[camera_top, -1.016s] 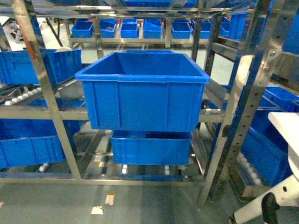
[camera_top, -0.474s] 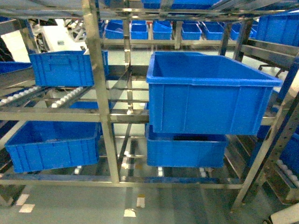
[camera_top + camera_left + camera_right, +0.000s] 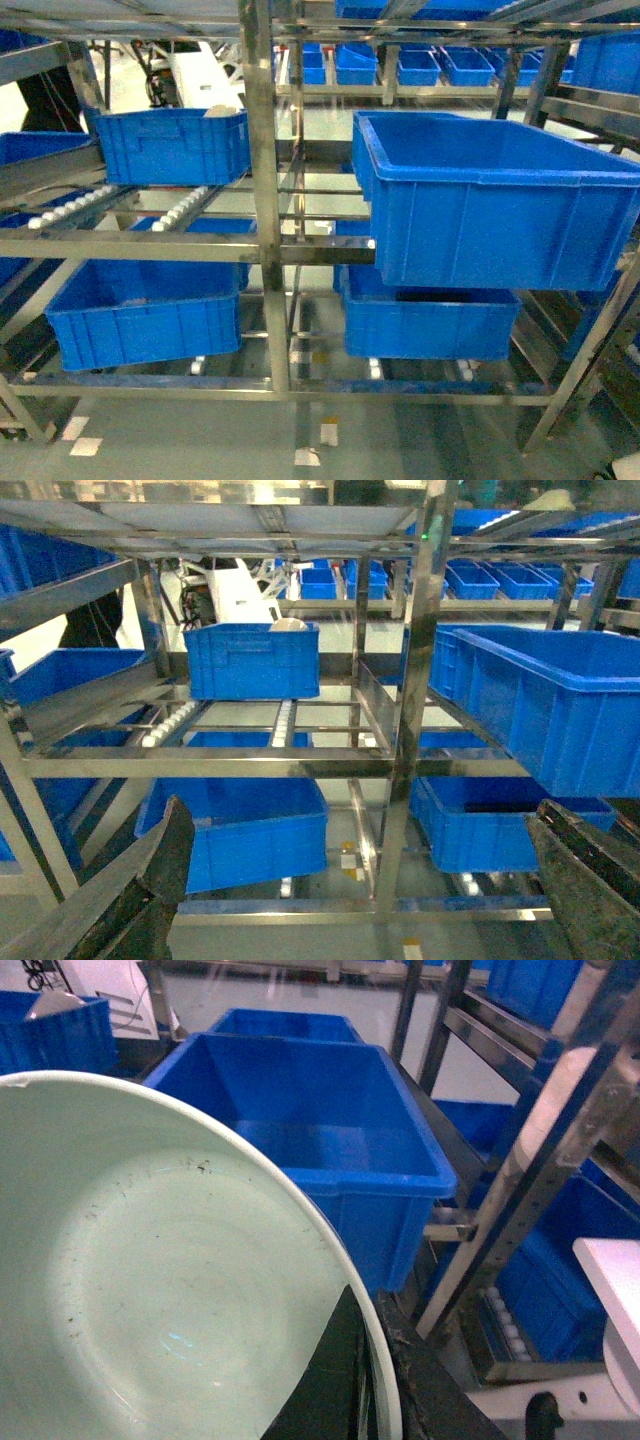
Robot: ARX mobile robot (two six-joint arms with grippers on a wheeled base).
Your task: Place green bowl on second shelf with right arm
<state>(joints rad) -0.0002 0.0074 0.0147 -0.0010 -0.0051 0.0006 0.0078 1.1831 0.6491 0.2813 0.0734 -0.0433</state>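
Note:
The pale green bowl (image 3: 150, 1270) fills the left of the right wrist view. My right gripper (image 3: 375, 1350) is shut on its rim, one finger inside the bowl and one outside. In the head view, the second shelf (image 3: 140, 246) is the steel tier with white roller tracks (image 3: 185, 205); it also runs across the left wrist view as the second shelf (image 3: 200, 765). My left gripper (image 3: 365, 880) hangs open in front of the rack with nothing between its fingers (image 3: 150, 880). Neither gripper nor the bowl appears in the head view.
A large blue bin (image 3: 500, 210) fills the right bay of that tier. A smaller blue bin (image 3: 175, 145) sits at the back of the left bay. More bins (image 3: 145, 320) stand below. A steel upright (image 3: 262, 200) divides the bays. A white table corner (image 3: 615, 1280) lies right.
The head view has swung left: the large blue bin slid from centre to the right of the view, and the left bay with roller tracks came into view.

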